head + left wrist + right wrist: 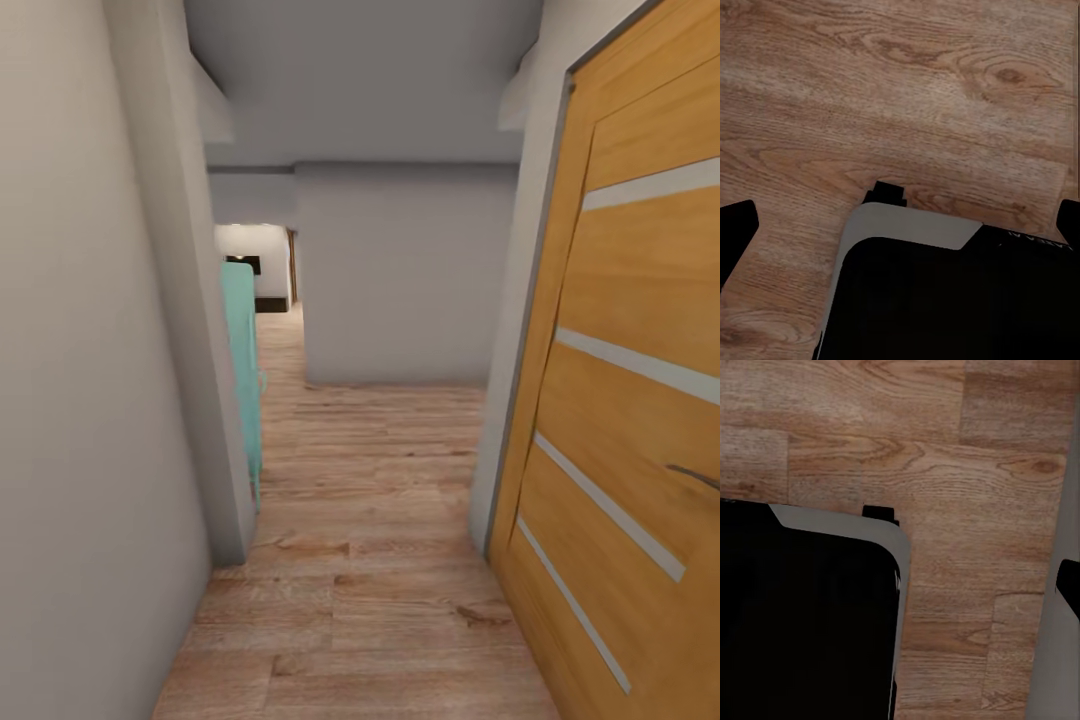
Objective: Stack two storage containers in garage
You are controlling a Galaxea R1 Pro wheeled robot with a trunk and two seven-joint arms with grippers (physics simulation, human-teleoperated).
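Wood plank floor [370,560] (narrow hallway) runs past an orange door [630,400]; either end effector's state: cannot tell.

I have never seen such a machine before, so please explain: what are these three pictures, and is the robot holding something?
This is a simulated wheeled robot with two arms. The big picture comes from its head camera: it looks along a narrow hallway with a wood plank floor, grey walls, an orange wooden door at the right and something teal behind the left wall corner. The two small pictures come from cameras on its wrists, pointing down at the same floor and at the robot's own dark base. Dark finger tips show at the picture edges with nothing between them. No container is visible here.
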